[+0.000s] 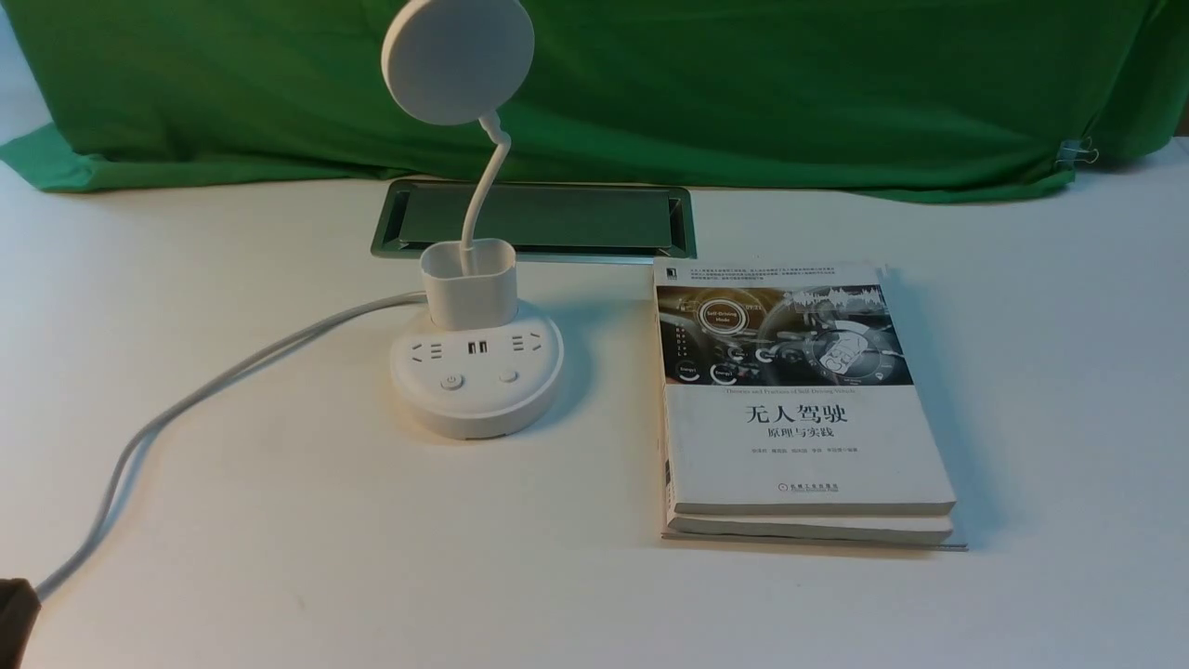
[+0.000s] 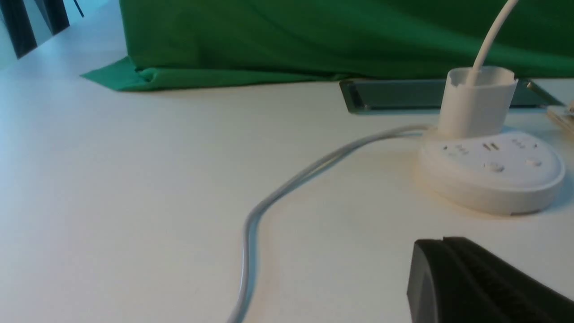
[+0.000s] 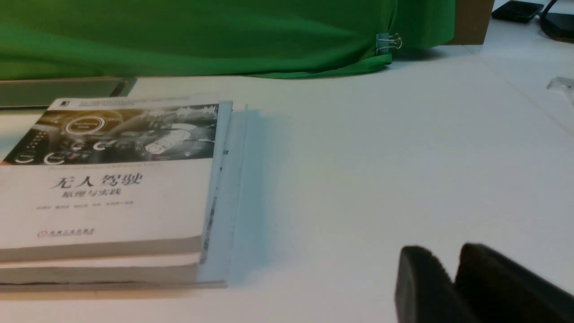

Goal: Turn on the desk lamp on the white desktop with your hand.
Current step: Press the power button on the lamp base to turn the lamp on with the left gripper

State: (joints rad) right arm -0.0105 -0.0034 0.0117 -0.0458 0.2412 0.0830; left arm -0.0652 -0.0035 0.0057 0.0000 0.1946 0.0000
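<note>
Though your left gripper is closed on nothing and your right slightly parted, the desk lamp stands left of the books, apparently unlit; approach and pressing remain.

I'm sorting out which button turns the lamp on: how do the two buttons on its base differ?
The left button carries a power symbol, while the right button shows no clear marking. The left button sits slightly nearer the robot; the right button is a little farther back. Both are small, whitish and set in the top of the lamp base.
</note>
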